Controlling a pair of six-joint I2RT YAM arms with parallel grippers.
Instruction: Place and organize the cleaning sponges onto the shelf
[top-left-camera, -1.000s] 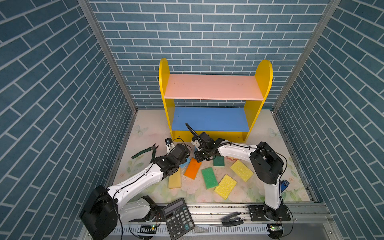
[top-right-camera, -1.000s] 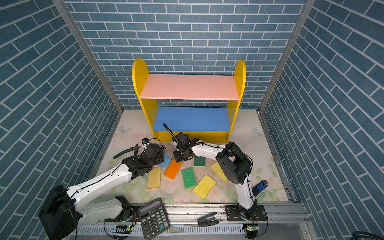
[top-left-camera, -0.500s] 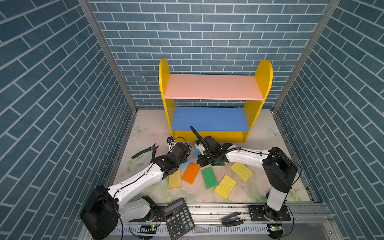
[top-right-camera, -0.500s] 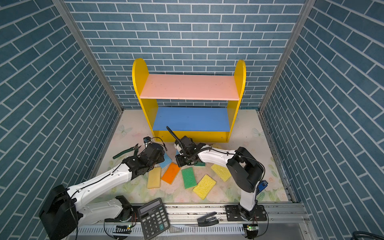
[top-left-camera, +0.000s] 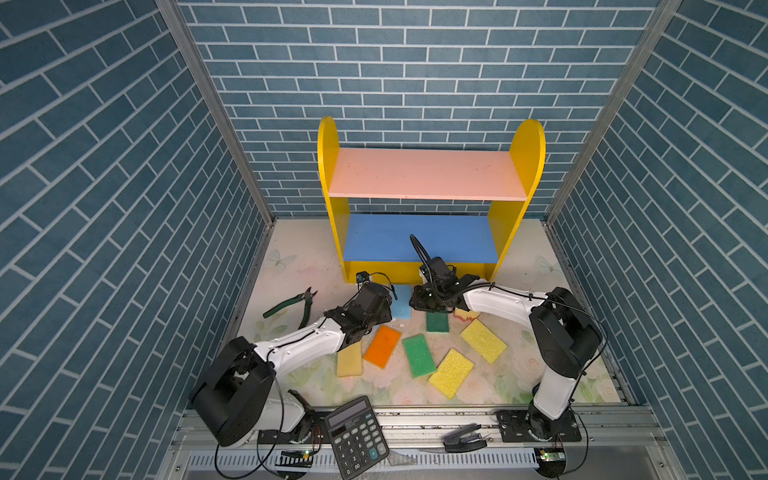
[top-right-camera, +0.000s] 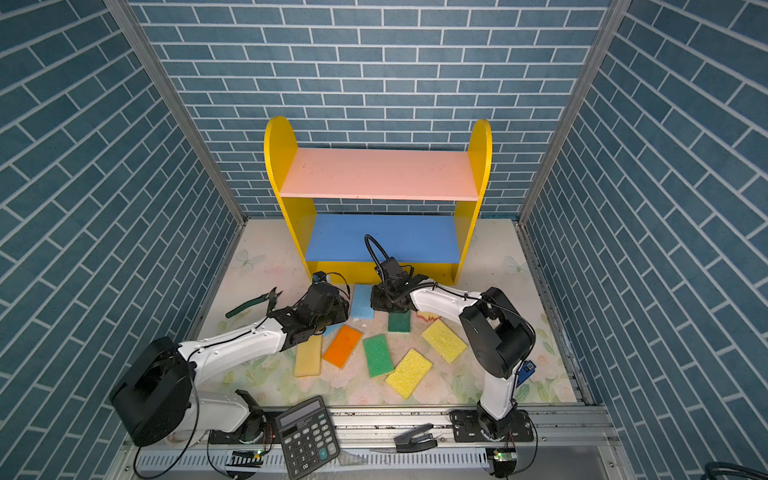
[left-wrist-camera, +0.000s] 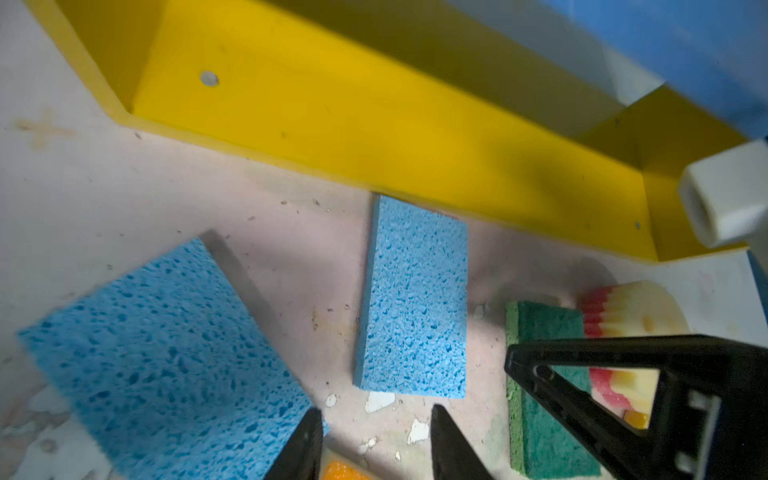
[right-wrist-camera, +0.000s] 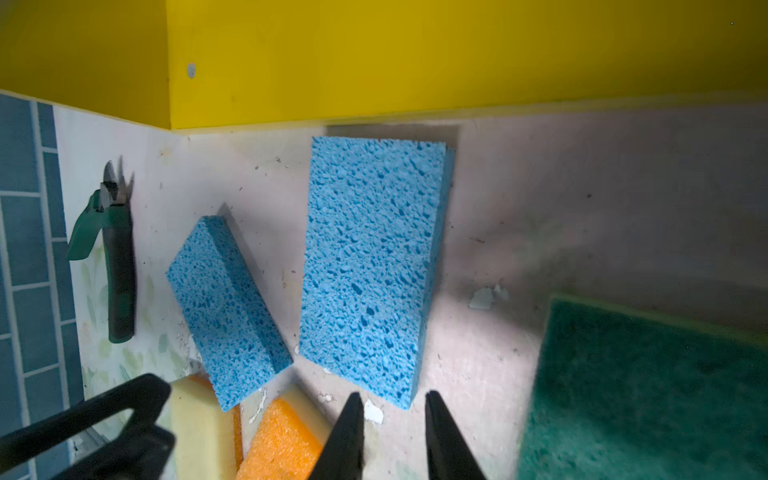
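Right arm backs off and lets go, and no sponge has left the worktop.

Within the last second the right arm's elbow swings outward. The right fingers (right-wrist-camera: 345, 440), pinched shut before, now stand parted and empty, just short of a blue sponge (right-wrist-camera: 374, 266) lying flat just in front of the yellow base of the shelf (top-left-camera: 424, 174). The left fingers (left-wrist-camera: 305, 449) are also released and grasp nothing, with one tip over the corner of a second blue sponge (left-wrist-camera: 166, 365). The orange sponge (top-left-camera: 382, 345) and the rest lie flat on the worktop (top-left-camera: 307, 270). Every shelf board is bare, so I judge the task barely begun, and a fresh grasp is needed.
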